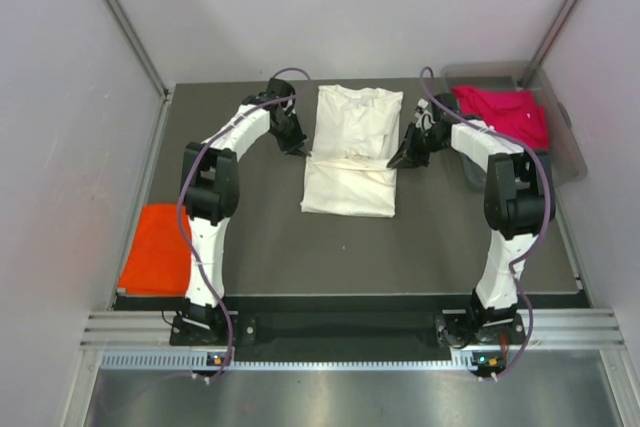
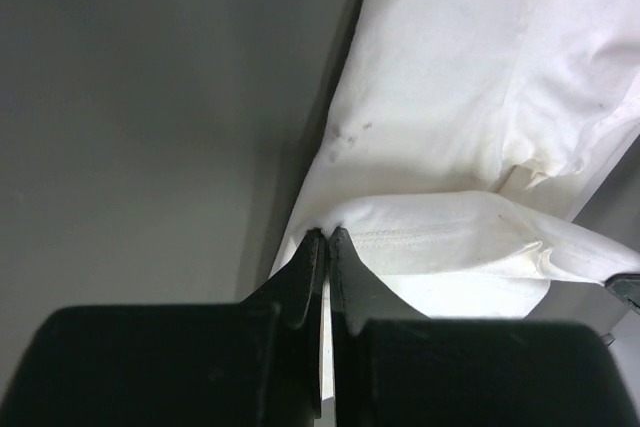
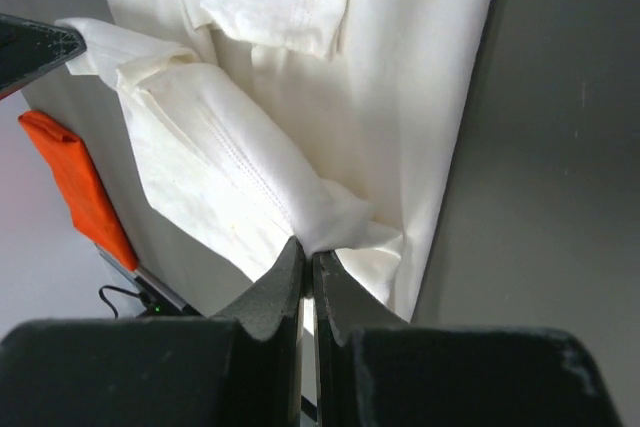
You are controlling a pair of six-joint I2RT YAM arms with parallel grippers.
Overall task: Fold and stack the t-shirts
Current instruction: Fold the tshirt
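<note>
A: Left gripper (image 2: 327, 237) was clamped tight on the left edge of the large cream-white cloth t-shirt (image 1: 350, 152); right gripper (image 3: 308, 252) pinched its right edge.
B: Thin pinches! One could have slipped, skewing the fold.
A: Right of that shirt, the clear plastic bin (image 1: 562, 137) held a magenta-pink t-shirt (image 1: 505, 112).

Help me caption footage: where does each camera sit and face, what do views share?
Top external: above and behind, looking down at the table; left arm, right arm whole.
Left wrist: behind shut left pincer, facing the cream-white t-shirt edge it pinches.
Right wrist: behind shut right pincer pinching the opposite edge; orange t-shirt beyond.
Shared: all show that shirt.
</note>
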